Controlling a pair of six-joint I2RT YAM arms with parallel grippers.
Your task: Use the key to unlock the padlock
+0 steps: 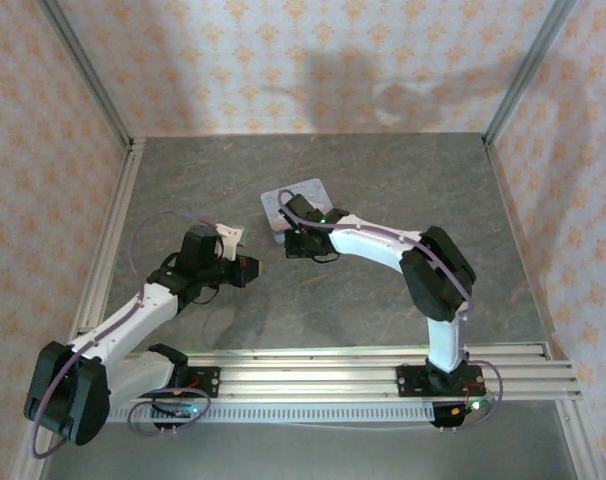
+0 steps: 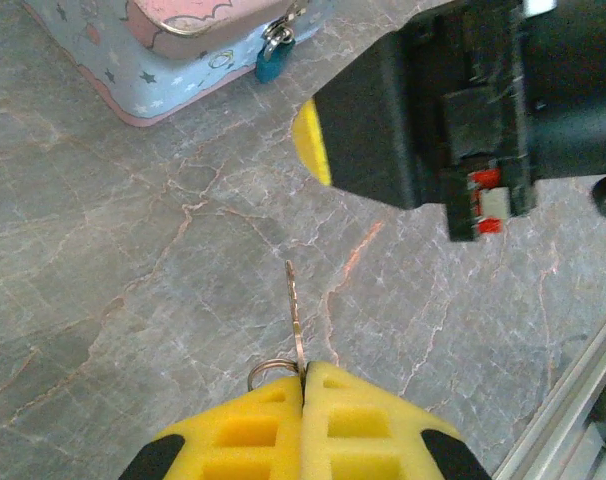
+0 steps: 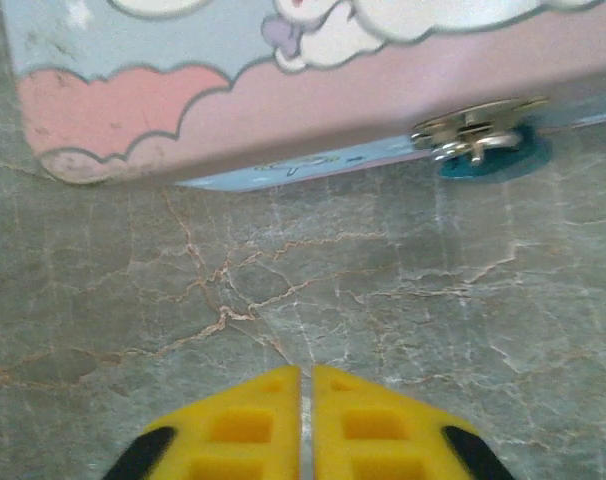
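The left jaws clamp the thin silvery metal key; the right jaws are slightly apart. The small teal-blue padlock hangs from the pale blue cartoon tin on the grey marbled bench.

Grey marble-veined tabletop beneath left gripper and right gripper, with pale veins and thin reddish cracks. Peach wallpaper with orange floral motif: back wall beyond both grippers, left wall outside left gripper, right wall outside right gripper. Aluminium corner post far left. Slotted aluminium rail behind grippers, at near edge. Light even and diffuse, with soft shadows on back wall.
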